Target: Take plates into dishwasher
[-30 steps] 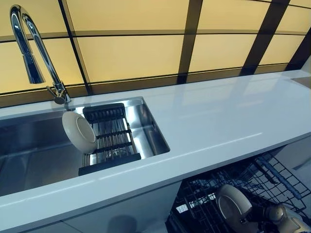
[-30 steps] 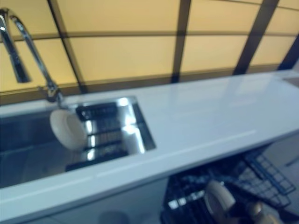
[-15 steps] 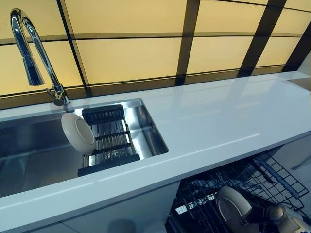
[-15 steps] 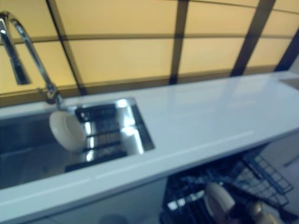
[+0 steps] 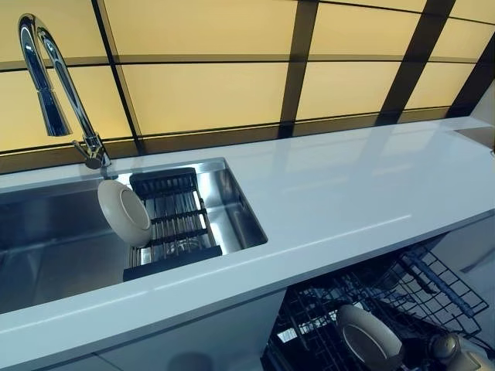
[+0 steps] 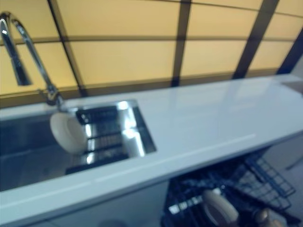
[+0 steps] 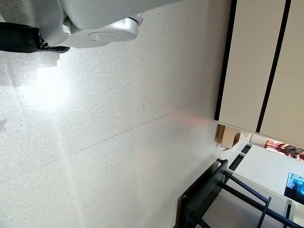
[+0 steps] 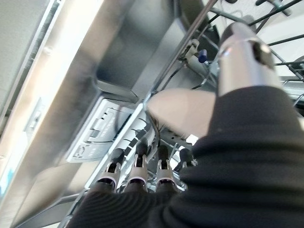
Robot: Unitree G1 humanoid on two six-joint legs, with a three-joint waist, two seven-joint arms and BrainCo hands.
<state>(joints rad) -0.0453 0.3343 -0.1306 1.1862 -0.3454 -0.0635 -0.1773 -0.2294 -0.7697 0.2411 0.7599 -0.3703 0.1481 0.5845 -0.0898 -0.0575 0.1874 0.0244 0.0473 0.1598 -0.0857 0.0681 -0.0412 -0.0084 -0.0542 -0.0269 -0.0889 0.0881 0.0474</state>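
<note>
Two plates concerned me, but the biggest thing before me was the white bench (image 5: 348, 193), which ran from near left to far right. The steel sink (image 5: 46, 232) was sunk into its left part, under a tall tap (image 5: 54, 77). Below the bench's near edge, at the right, the dishwasher rack (image 5: 433, 286) stood pulled out, its dark wires open to reach from above.

A slatted drainer (image 5: 174, 220) lay across the right end of the sink. The sink plate (image 5: 124, 212) stood on its rim against the drainer's left end, its broad side turned left and near. I judged it was propped there to drain and to be easy to pick up, and it had yet to be carried over.

The other plate (image 5: 370, 340) was down inside the dishwasher rack, at its near side. It leaned rather than stood, its hollow face turned up towards me and its long line running from far left to near right. I took that to be the tilt needed to slip its rim between the wires.

My right hand (image 8: 237, 57) had let go of it, thumb and fingers (image 8: 137, 164) open. My left hand showed in no view.
</note>
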